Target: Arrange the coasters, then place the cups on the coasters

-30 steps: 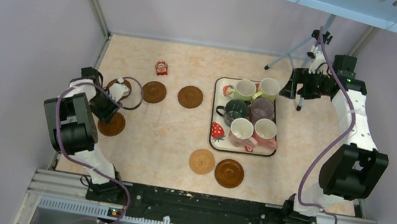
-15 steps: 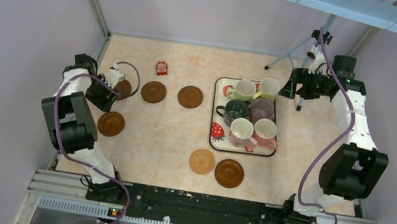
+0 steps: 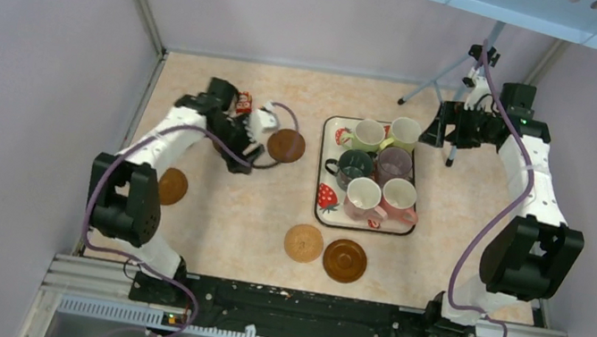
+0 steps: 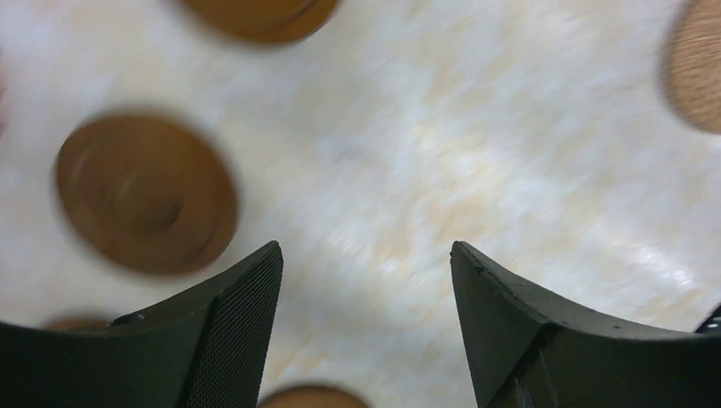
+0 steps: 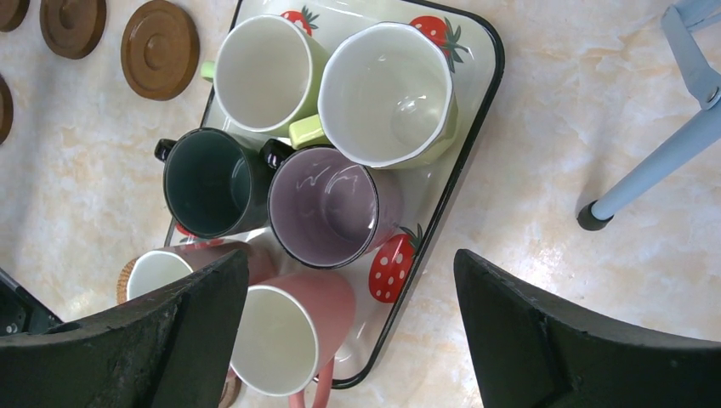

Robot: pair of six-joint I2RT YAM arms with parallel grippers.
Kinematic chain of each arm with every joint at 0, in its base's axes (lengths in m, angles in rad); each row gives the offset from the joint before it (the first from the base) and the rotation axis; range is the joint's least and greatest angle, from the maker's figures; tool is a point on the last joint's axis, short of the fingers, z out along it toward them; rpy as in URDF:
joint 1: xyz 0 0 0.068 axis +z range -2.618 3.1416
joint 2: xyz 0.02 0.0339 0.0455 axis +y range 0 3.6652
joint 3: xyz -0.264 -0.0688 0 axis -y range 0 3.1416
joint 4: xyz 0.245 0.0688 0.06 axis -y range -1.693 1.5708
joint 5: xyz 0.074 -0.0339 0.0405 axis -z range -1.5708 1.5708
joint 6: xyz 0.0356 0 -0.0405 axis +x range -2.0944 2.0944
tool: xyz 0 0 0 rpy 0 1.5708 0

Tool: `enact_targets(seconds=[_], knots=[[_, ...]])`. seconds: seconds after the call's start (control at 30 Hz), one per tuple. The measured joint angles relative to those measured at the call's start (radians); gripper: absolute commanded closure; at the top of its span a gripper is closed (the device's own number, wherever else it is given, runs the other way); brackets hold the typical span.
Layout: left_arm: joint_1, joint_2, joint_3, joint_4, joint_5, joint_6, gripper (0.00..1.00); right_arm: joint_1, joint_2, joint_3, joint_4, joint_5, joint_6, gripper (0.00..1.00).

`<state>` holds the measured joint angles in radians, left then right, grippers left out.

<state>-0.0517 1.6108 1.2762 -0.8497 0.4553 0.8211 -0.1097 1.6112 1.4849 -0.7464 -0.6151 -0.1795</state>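
Some brown coasters point(image 3: 286, 145) lie lined up in a row, others not yet. One dark one sits toward the far edge of the table point(image 3: 253, 207), just left of the tray point(image 3: 320, 172). Another is by the left edge. The tan coaster point(image 3: 303, 243) and a dark one sit side by side toward the near edge, in front of the tray. More of the row is hidden under the left arm.

Left gripper point(image 4: 366, 251): jaws well apart, nothing btwn them but bare table. It hangs low beside the far coaster, wrist view blurred. Prob. lining up for a pick, since the remaining discs need spacing out first.

Right gripper point(image 5: 350, 255): jaws wide, empty, hovering over the far right corner of the tray. Looks parked, as the coasters aren't all lined up yet.

Cups point(image 5: 327, 204): all six on the tray, packed tight w/ sides touching, upright. Two light green at the far end, dark green and purple in the middle, pink and a pale one at the near end.

In the way:
- Red packet point(image 3: 243, 103) near the far edge, right beside the left arm.
- Crowded mugs and handles leave little room for fingers.
- Tripod leg point(image 5: 591, 217) stands on the table just beside the tray's far right corner, close to the right arm.
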Motion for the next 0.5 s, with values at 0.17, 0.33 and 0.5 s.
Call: enact_targets(seconds=[0.17,0.33,0.5], knots=[[-0.362,-0.016,-0.108,0.097,0.037,-0.061,0.22,0.0,0.0,-0.001,0.0,0.001,0.0,0.11],[-0.56,-0.006,-0.221,0.215,0.025,-0.096,0.22,0.0,0.0,-0.011,0.008,0.024,0.0,0.11],[-0.672,0.024,-0.278,0.328,0.004,-0.121,0.21,0.0,0.0,-0.024,0.011,0.044,-0.01,0.11]])
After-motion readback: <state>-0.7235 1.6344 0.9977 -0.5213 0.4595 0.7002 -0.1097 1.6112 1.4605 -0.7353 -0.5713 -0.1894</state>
